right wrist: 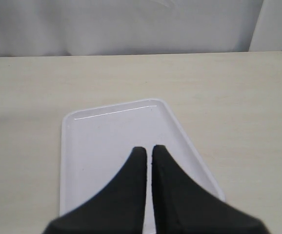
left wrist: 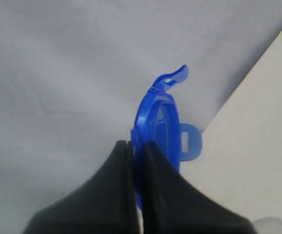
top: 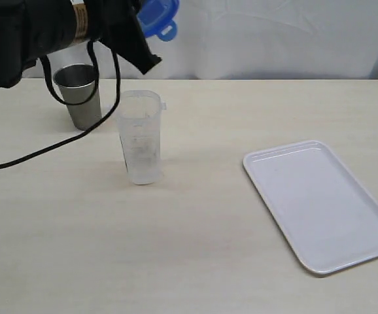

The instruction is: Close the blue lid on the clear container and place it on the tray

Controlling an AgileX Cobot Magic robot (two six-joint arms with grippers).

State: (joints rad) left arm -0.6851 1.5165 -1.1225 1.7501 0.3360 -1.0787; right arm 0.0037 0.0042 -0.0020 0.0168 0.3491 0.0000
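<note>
Blue lid (top: 157, 16) is up in the air right now, clamped edge-on in the left hand (left wrist: 137, 144), high over the back of the desk (top: 202, 268) against the white curtain (top: 274, 39). A couple of its snap flaps stick out loose. The clear container (top: 140, 137) stands upright on the desk with its top open, below the lid and apart from it. A steel cup (top: 79, 95) sits just behind it to the left. The white tray (top: 320, 203) lies flat, well off to the right. The right hand (right wrist: 148, 152) hovers over the tray, fingers drawn together to a thin slit.
</note>
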